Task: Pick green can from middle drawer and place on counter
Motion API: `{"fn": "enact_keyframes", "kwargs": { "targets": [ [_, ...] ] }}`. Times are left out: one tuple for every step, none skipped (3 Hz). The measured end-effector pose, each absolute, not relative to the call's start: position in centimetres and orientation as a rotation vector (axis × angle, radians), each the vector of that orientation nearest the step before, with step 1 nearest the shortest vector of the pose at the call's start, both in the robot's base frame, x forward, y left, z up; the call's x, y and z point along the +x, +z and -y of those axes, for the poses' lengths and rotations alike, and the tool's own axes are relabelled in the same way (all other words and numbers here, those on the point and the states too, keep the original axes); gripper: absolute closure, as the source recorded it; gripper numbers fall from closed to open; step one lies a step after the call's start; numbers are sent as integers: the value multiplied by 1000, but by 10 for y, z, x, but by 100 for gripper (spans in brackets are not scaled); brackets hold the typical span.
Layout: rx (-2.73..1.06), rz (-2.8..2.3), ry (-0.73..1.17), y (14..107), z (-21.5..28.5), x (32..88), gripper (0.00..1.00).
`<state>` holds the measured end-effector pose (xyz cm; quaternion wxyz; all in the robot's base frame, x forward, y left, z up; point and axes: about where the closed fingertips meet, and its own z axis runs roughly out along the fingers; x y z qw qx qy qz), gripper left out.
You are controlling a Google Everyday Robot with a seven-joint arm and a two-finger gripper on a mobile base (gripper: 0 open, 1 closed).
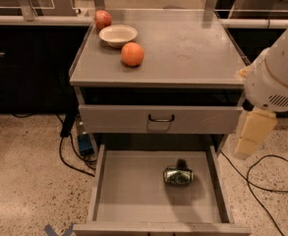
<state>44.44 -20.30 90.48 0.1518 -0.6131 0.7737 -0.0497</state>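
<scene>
The speckled floor (25, 181) spreads below and to the left of the gripper (246, 144), which hangs outside the cabinet's right side. Whether the gripper is open or closed cannot be told from this angle, and it holds nothing that can be seen.

The grey worktop (192, 48) lies up and to the left of the gripper, its front edge higher than the gripper's tip. The middle drawer (133, 191) is pulled out wide, with its box lower than the gripper and to its left. Its right wall is near the gripper but apart from it. The white robot arm (276, 77) sits directly above the gripper, which hangs down from it.

The closed drawer front (114, 119) with its dark handle (161, 118) is at about the gripper's height, and its right end is just beside the gripper.

Far from the gripper, on the worktop's back left part, stands a shallow cream bowl (118, 35). An orange (132, 54) lies just in front of the bowl and a reddish apple (103, 19) just behind it.

The green can (178, 175) lies on its side on the drawer floor, right of centre. It is down and to the left of the gripper and well apart from it.

A black cable (266, 181) loops on the floor beneath the gripper.
</scene>
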Motion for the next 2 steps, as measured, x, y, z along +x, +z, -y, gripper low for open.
{"fn": "enact_keyframes", "kwargs": {
  "targets": [
    [-1770, -2220, -109, 853, 200, 450, 0],
    [-1781, -2230, -59, 798, 199, 459, 0]
  ]
}}
